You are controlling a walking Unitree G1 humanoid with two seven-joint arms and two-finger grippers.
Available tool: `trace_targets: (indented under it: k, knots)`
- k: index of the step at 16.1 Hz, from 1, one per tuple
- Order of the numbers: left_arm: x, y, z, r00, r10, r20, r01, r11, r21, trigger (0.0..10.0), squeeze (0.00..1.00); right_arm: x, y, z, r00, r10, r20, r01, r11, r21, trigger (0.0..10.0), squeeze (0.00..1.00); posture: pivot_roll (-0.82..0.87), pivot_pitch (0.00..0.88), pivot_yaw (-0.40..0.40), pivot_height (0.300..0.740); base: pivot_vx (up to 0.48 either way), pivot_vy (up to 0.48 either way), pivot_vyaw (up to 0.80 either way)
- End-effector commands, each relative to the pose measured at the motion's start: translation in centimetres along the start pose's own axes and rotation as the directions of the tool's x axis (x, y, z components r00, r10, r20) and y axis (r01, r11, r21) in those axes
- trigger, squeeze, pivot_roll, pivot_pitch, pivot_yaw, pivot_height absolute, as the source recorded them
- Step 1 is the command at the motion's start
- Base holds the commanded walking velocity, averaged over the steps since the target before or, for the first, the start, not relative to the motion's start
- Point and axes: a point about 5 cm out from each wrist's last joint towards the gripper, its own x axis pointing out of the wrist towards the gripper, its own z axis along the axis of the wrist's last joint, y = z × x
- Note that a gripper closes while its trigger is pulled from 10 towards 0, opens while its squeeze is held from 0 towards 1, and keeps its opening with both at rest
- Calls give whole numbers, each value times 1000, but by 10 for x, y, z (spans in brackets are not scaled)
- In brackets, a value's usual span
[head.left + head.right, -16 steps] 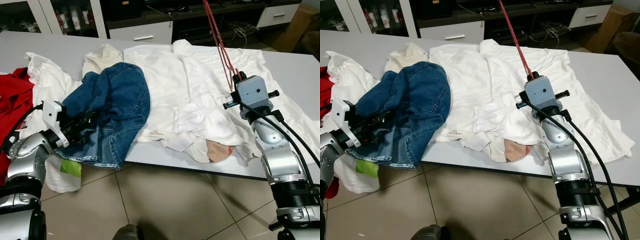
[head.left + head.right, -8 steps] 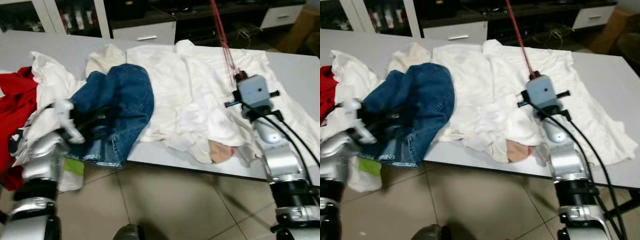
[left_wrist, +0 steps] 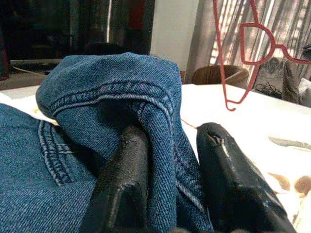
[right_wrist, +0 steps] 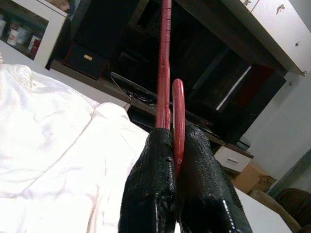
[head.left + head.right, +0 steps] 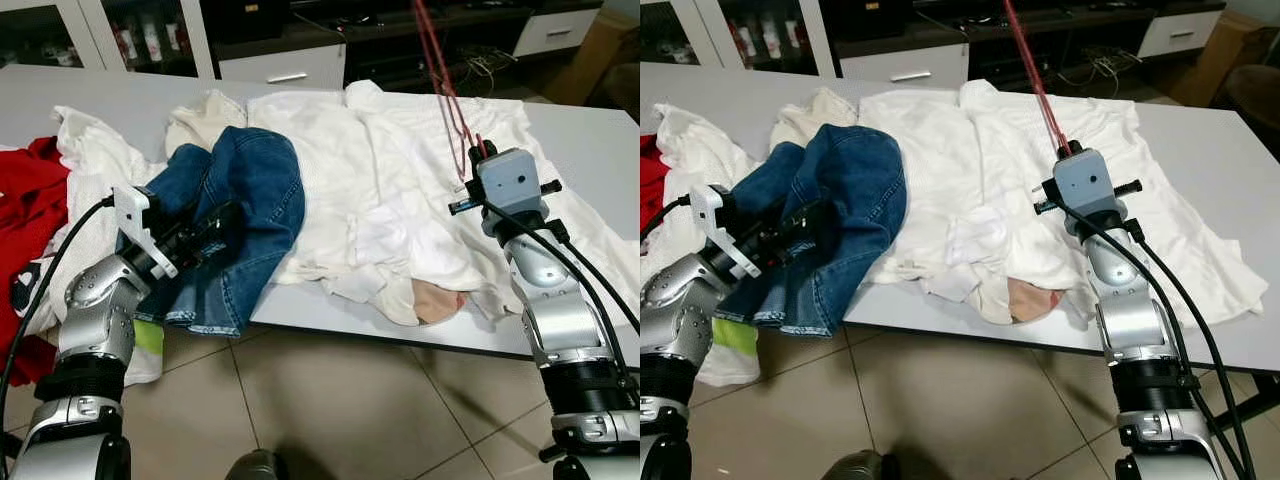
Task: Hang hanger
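Grey tabletop carries white garments at centre. Blue jeans overhang near edge, left gripper open around denim fold. Right gripper clamps red hanger upright above white garments.

A grey worktop carries a sprawl of laundry: a red garment at its left end, white clothes beside it, blue jeans heaped over them and drooping past the near edge, a cream garment behind, and a wide white shirt spread across the middle and right. Beige floor tiles lie below.
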Motion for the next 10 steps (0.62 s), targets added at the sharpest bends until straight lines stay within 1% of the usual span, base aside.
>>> trace_targets:
  k: [1, 2, 4, 5, 7, 8, 9, 10]
  knots:
    - [-1, 5, 12, 999, 22, 34, -24, 999, 39, 10000, 0, 0, -3, 3, 1000, -12, 10, 12, 1000, 0, 10000, 0, 119, 7, 30, 740, 0, 0, 0]
    - [-2, 11, 22, 997, 46, 61, -49, 997, 56, 10000, 0, 0, -3, 3, 1000, -12, 10, 12, 1000, 0, 10000, 0, 119, 7, 30, 740, 0, 0, 0]
    - [-3, 14, 34, 996, 43, 80, -48, 997, 63, 10000, 0, -1, -3, 3, 1000, -10, 9, 10, 1000, -2, 10000, 0, 119, 4, 30, 740, 0, 0, 0]
    - [0, 11, 41, 997, 6, 70, -11, 998, 66, 10000, 0, 0, -3, 3, 1000, -10, 11, 10, 1000, -1, 10000, 0, 119, 5, 31, 740, 0, 0, 0]
    - [2, 7, 48, 998, -36, 54, 32, 996, 81, 10000, 0, -1, -3, 3, 1000, -10, 12, 10, 1000, 0, 10000, 0, 117, 7, 33, 740, 0, 0, 0]
    - [2, 7, 50, 998, -40, 50, 36, 996, 85, 10000, 0, -1, -2, 3, 1000, -10, 12, 10, 1000, 1, 10000, 0, 117, 7, 33, 740, 0, 0, 0]
    - [0, 7, 54, 998, -50, 40, 46, 995, 87, 10000, 0, -2, -2, 3, 1000, -10, 11, 10, 1000, 1, 10000, 0, 115, 8, 33, 740, 0, 0, 0]
    - [-5, 7, 59, 997, -81, 10, 80, 993, 87, 10000, 0, -2, -2, 3, 1000, -11, 9, 11, 1000, 0, 10000, 0, 114, 9, 34, 740, 0, 0, 0]
